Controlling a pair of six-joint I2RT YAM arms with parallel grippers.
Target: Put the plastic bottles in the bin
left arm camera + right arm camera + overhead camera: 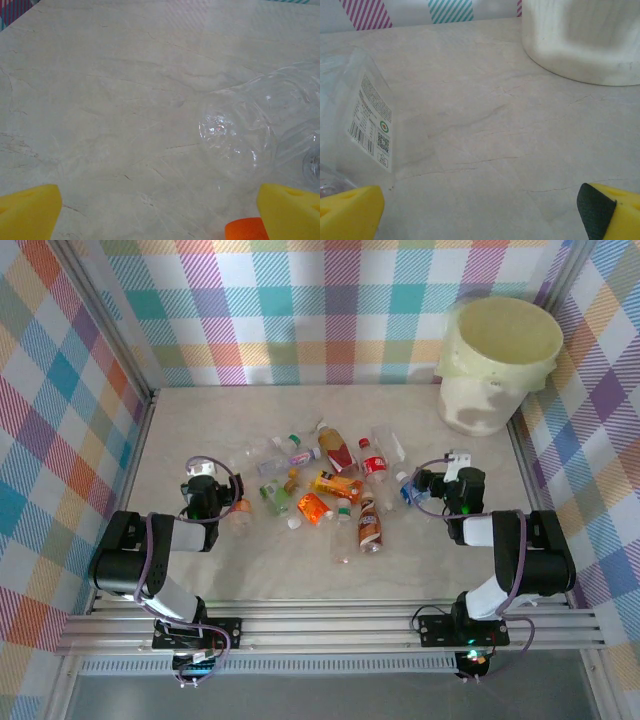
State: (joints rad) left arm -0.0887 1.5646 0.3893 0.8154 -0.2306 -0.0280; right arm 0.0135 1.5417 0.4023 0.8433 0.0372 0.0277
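Observation:
Several plastic bottles [330, 485] lie scattered on their sides in the middle of the table, some clear, some orange, with red, orange and green labels. The bin [500, 350], a pale cream bucket, stands at the far right corner. My left gripper [206, 484] sits low at the left edge of the pile, open and empty. In the left wrist view a clear bottle [235, 135] lies ahead and to the right, and an orange cap [245, 231] shows by my right finger. My right gripper [455, 482] rests open at the pile's right edge. A clear labelled bottle [370, 125] lies left of it, the bin's base [585, 40] ahead.
Checked fabric walls close in the table [300, 570] on the left, back and right. Bare tabletop stretches between the pile and the bin, and along the near edge in front of the arm bases.

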